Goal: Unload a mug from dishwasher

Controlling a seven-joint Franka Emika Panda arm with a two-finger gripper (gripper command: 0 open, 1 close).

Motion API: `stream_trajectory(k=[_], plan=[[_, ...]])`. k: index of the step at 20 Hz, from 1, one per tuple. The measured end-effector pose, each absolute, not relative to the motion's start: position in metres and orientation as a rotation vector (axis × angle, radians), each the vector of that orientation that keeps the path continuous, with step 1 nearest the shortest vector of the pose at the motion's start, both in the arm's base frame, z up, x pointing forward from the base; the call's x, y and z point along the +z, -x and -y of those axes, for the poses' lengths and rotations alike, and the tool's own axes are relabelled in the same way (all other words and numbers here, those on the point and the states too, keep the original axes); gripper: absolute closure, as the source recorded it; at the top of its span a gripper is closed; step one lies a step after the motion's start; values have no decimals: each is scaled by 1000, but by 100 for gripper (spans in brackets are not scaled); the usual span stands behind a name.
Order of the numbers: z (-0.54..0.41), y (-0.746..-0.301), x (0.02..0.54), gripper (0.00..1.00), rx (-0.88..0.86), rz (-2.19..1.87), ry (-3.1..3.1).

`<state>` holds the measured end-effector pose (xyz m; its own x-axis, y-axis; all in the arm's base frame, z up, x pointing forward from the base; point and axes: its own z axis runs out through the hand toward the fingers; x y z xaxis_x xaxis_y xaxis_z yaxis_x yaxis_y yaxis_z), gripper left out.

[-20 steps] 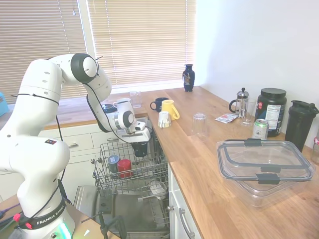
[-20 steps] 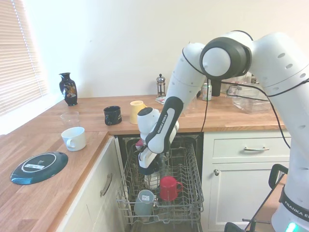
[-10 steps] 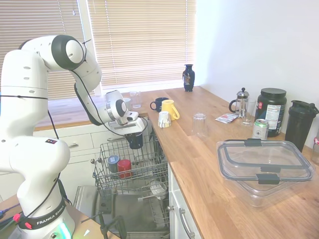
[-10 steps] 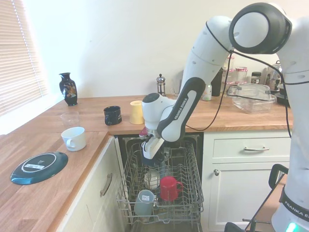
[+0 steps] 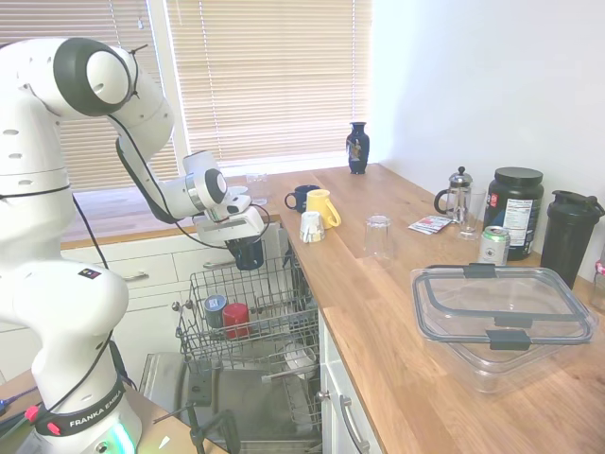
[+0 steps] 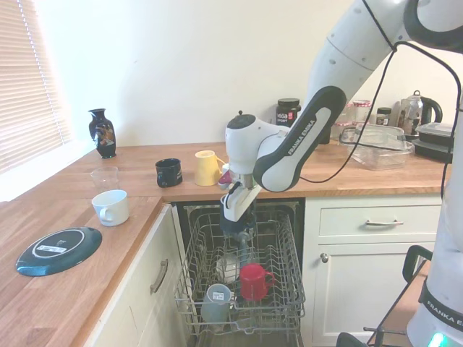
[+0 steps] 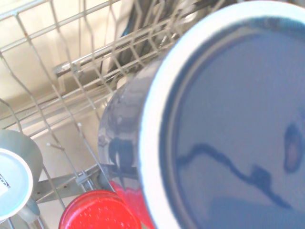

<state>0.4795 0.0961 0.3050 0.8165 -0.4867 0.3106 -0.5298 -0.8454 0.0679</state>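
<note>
Nearest the first exterior camera, on the wooden counter (image 5: 397,312), sits a clear lidded storage box (image 5: 499,317), with a soda can (image 5: 493,245), a dark protein tub (image 5: 513,212), a black shaker bottle (image 5: 570,232) and a small French press (image 5: 458,194) ranged along the wall behind it. Beside the counter edge the dishwasher (image 5: 248,364) stands open, its wire rack (image 6: 242,278) pulled out; a red mug (image 6: 253,280) and a dark cup with a light-blue top (image 5: 215,308) sit in the rack, both also visible in the wrist view below the lifted mug. Above the rack, clear of the wires, the gripper (image 6: 236,214) is clamped on the mug (image 5: 249,253), whose dark body hangs beneath the fingers; its pale rim (image 7: 157,129) fills the wrist view. Farther back on the counter stand an upturned glass (image 5: 378,236), a white cup (image 5: 312,227), a yellow mug (image 5: 321,207) and a dark blue mug (image 5: 302,198), which is just beside the yellow one. A dark vase (image 5: 357,148) stands by the window blinds.
</note>
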Motion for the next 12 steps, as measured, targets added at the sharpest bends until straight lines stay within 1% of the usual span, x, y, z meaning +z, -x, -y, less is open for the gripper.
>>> stream_trajectory(k=[6,12], plan=[[-69,-475,335,100,443,915,-2830],[-34,-477,350,100,442,1000,-2803]])
